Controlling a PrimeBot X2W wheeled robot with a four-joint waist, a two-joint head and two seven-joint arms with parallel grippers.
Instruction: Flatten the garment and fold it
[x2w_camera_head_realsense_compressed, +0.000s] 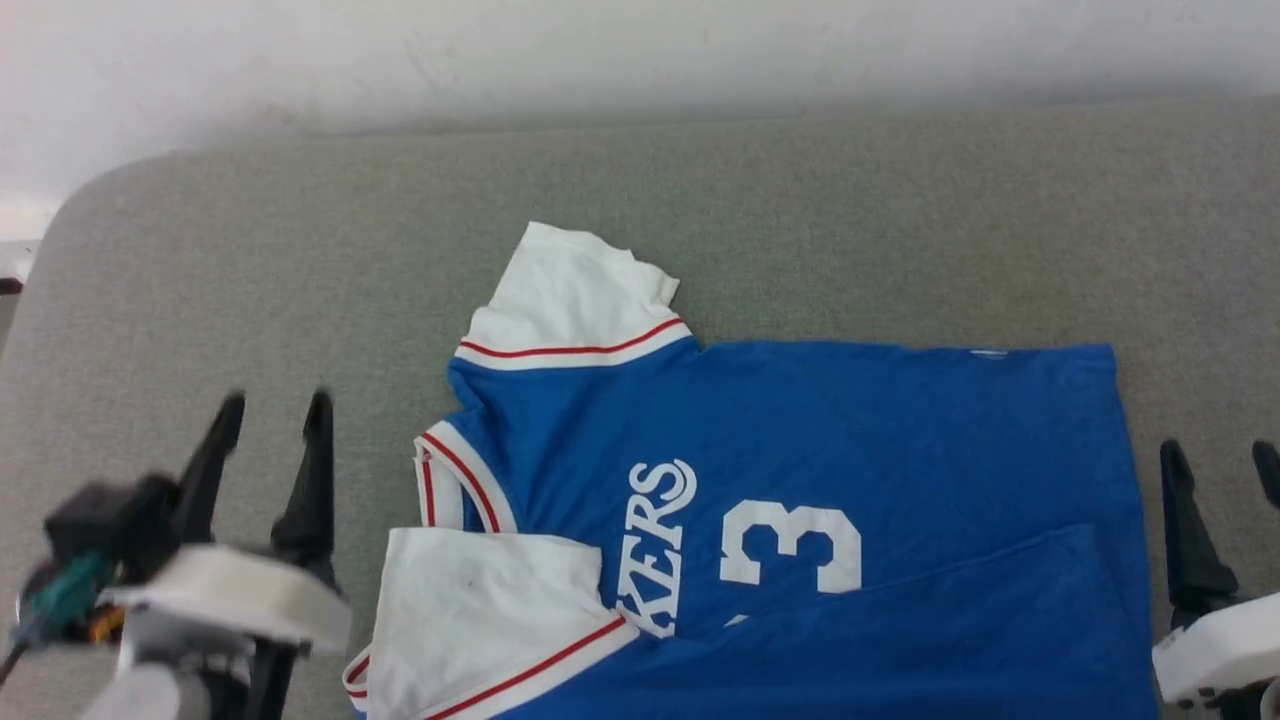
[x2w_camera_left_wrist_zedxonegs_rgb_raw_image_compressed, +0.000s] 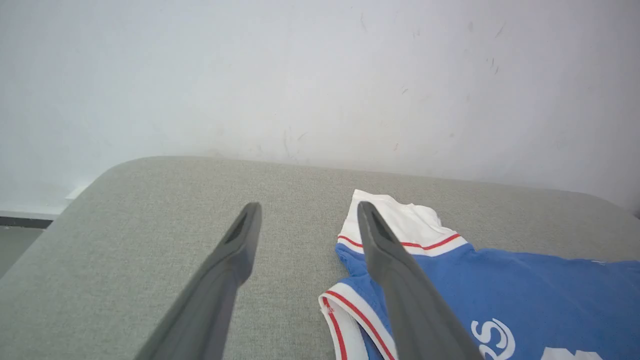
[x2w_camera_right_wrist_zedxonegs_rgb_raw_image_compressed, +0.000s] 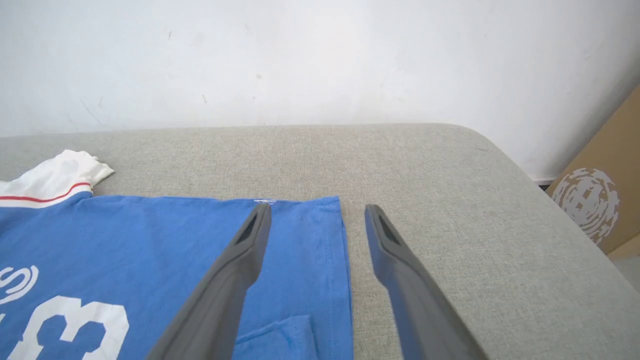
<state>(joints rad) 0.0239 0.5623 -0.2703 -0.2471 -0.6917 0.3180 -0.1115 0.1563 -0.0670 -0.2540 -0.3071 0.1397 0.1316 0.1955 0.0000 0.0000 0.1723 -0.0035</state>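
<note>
One shirt (x2w_camera_head_realsense_compressed: 850, 430), blue with white short sleeves, lies sideways on a grey padded surface (x2w_camera_head_realsense_compressed: 800, 200). Its collar (x2w_camera_head_realsense_compressed: 455, 480) faces the robot's left and its hem faces the right. Two sleeves are counted. The far sleeve (x2w_camera_head_realsense_compressed: 570, 290) spreads outward with a rumpled edge. The near sleeve (x2w_camera_head_realsense_compressed: 480, 610) is laid inward over the chest. Each sleeve has red-and-white trim, as does the collar. The chest carries one numeral, a white 3 (x2w_camera_head_realsense_compressed: 790, 545), and white lettering (x2w_camera_head_realsense_compressed: 655, 545) of which "KERS" can be read. The start of the word is hidden under the near sleeve. A blue flap (x2w_camera_head_realsense_compressed: 900, 620) along the near edge is folded up onto the body and covers the foot of the print. The bottom edge of the head view cuts off the shirt's near side.

Two grippers, four dark fingers. The left gripper (x2w_camera_head_realsense_compressed: 275, 405) stands spread wide and empty over bare surface, beside the collar and apart from it. Its body is blurred. The right gripper (x2w_camera_head_realsense_compressed: 1218, 455), likewise spread and empty, sits just past the hem. One of its fingers is clipped by the picture's right edge. No fingertip touches the surface.

Left wrist view: shirt (x2w_camera_left_wrist_zedxonegs_rgb_raw_image_compressed: 540, 285), left gripper (x2w_camera_left_wrist_zedxonegs_rgb_raw_image_compressed: 308, 207).

Right wrist view: shirt (x2w_camera_right_wrist_zedxonegs_rgb_raw_image_compressed: 150, 235), right gripper (x2w_camera_right_wrist_zedxonegs_rgb_raw_image_compressed: 317, 209), one cardboard box (x2w_camera_right_wrist_zedxonegs_rgb_raw_image_compressed: 600, 200) partly cut off. A white wall (x2w_camera_head_realsense_compressed: 600, 50) rises behind.
</note>
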